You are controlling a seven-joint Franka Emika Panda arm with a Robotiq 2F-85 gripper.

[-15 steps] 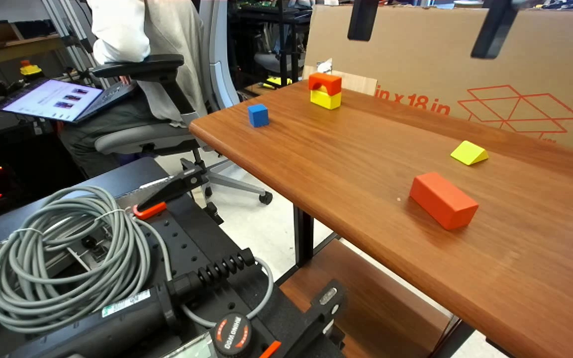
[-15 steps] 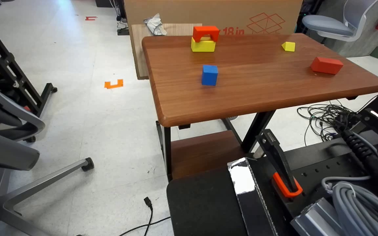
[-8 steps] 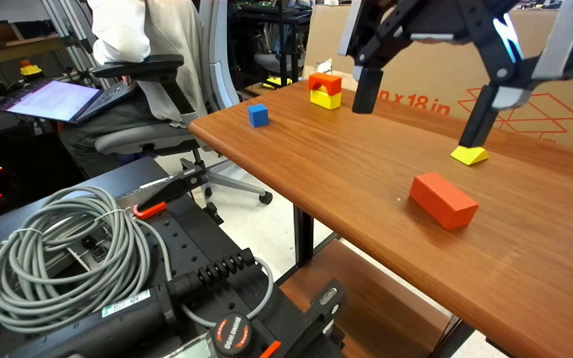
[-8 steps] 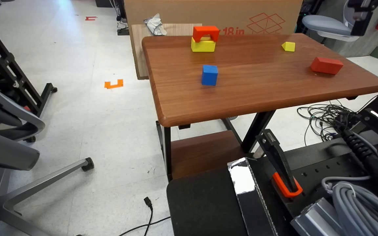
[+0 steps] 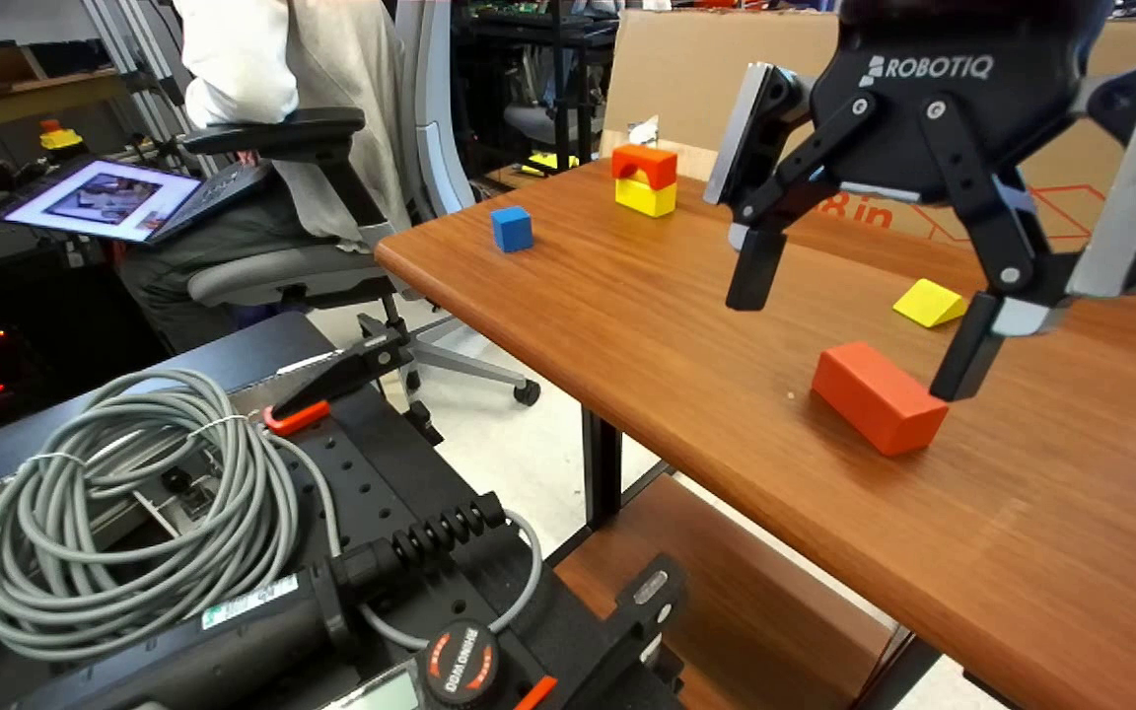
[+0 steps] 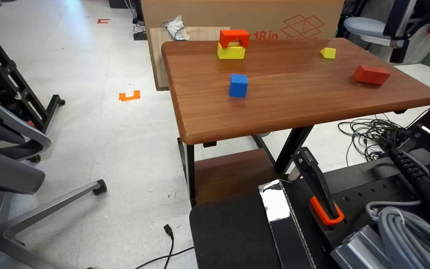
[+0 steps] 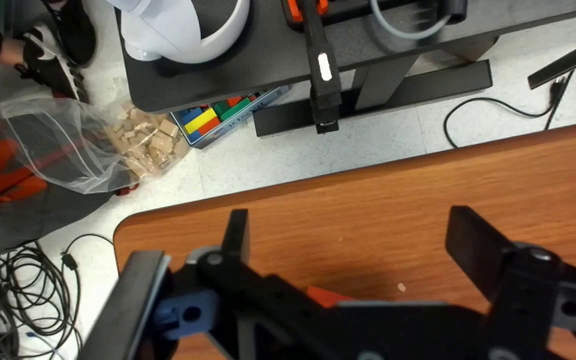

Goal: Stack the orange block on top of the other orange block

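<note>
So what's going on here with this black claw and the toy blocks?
An open robot end effector hangs over the table near the plain orange block, holding nothing. The job is to stack that block on the other orange block, which is arch-shaped and sits on a yellow block across the table; that has not been done. A blue cube and a yellow wedge also rest on the table.

This is a robotics lab. A hand (image 5: 856,330) lettered ROBOTIQ hangs over the wooden bench (image 6: 293,106); off the near edge, in both exterior views, a perforated black plate (image 5: 386,463) carries clamps (image 5: 341,375) and coiled grey cable (image 5: 257,483). More cables (image 6: 373,130) tangle on the tiled floor (image 6: 140,157) towards the bench's right corner. Past the left corner a person (image 5: 326,69) sits in an office chair (image 5: 272,281) with a laptop (image 5: 109,200).
</note>
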